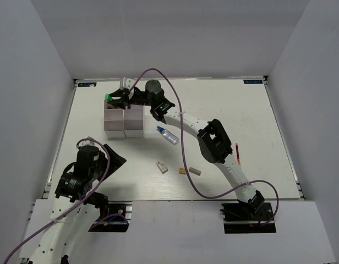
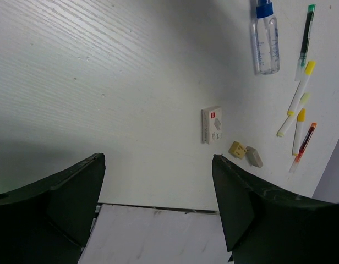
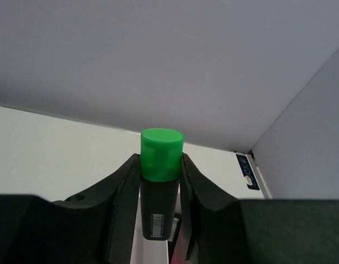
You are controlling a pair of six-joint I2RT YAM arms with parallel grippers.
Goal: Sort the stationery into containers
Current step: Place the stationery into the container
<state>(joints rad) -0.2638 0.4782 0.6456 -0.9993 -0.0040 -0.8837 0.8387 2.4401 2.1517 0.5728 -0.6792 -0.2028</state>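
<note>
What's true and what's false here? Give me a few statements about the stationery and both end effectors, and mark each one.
1. The right end effector is shut on the black-green highlighter. True.
2. The left end effector holds the clear blue bottle. False: it is open and empty; the bottle lies on the table.
3. The red pen sits in the tray. False: it lies on the table, well away from the tray.
4. Three eraser blocks lie on the table. True.
</note>
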